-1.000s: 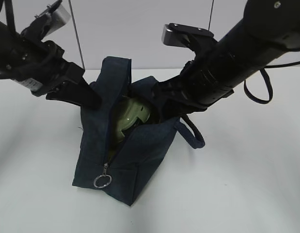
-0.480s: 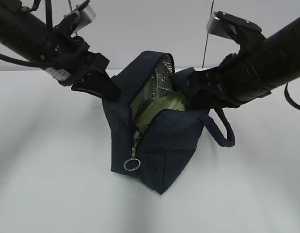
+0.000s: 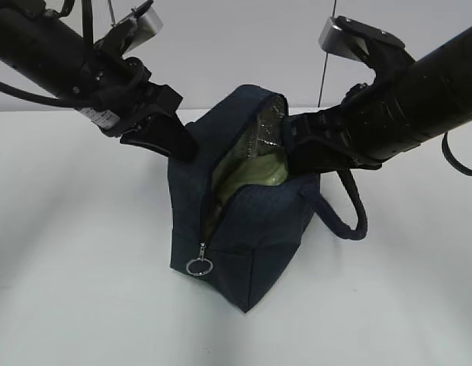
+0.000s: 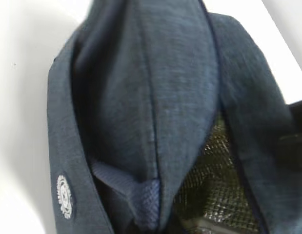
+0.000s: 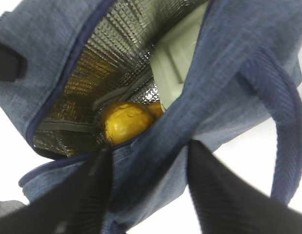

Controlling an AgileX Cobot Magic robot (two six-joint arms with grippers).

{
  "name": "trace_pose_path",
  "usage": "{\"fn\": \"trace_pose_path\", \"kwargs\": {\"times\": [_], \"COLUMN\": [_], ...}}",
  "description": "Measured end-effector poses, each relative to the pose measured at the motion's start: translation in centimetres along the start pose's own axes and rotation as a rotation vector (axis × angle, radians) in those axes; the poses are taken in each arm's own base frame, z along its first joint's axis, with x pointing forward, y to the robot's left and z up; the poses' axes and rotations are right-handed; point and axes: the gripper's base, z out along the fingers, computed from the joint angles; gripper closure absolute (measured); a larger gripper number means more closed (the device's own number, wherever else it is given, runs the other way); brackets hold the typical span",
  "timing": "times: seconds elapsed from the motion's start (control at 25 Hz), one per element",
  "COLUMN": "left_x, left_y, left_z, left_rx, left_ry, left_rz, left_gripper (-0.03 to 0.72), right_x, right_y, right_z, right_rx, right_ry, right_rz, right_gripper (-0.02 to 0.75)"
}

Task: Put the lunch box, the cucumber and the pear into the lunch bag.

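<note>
The navy lunch bag (image 3: 258, 229) stands open on the white table, its ring pull (image 3: 199, 267) low at the front. The sage-green lunch box (image 3: 251, 171) lies inside and also shows in the right wrist view (image 5: 177, 53). The yellow pear (image 5: 125, 122) lies below it against the foil lining (image 5: 107, 53). The cucumber is hidden. My left gripper (image 3: 174, 145) pinches the bag's left top edge. Its fingers are hidden in the left wrist view, where bunched bag fabric (image 4: 141, 73) fills the frame. My right gripper (image 5: 148, 146) is open at the bag's right rim (image 3: 295, 152), fingers spread over the wall.
The bag's looped handle (image 3: 348, 221) hangs off its right side, just under my right arm, and shows in the right wrist view (image 5: 277, 122). The white table (image 3: 68, 267) surrounds the bag. A white wall stands behind.
My right gripper has opened at the bag's right rim. The bag and both arms have shifted right, and the bag's flap now stands up.
</note>
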Motion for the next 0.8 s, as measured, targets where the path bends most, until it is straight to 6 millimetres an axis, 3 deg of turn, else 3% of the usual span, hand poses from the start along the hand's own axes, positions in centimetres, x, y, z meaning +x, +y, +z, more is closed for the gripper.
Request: {"fn": "trace_pose_path", "kwargs": {"times": [0.12,0.24,0.32,0.56,0.8], "left_x": [0.0,0.0,0.1,0.2,-0.3], "left_y": [0.0,0.0,0.0,-0.4,-2.5], "left_z": [0.0,0.0,0.0,-0.4,-4.6], "left_rx": [0.000,0.001,0.008,0.010,-0.059], "left_ry": [0.001,0.003,0.013,0.013,-0.139], "left_rz": [-0.001,-0.003,-0.003,0.006,0.115], "left_gripper": [0.527,0.364,0.297,0.253,0.255], "right_x": [0.0,0.0,0.0,-0.2,-0.4], "right_y": [0.0,0.0,0.0,0.4,0.9], "right_z": [0.0,0.0,0.0,-1.5,-4.0], "right_rx": [-0.002,-0.002,-0.002,0.011,0.038], "right_ry": [-0.001,-0.001,-0.001,-0.036,-0.094], "right_rz": [0.002,0.001,0.001,-0.042,-0.099], "right_gripper": [0.243,0.192,0.183,0.178,0.191]}}
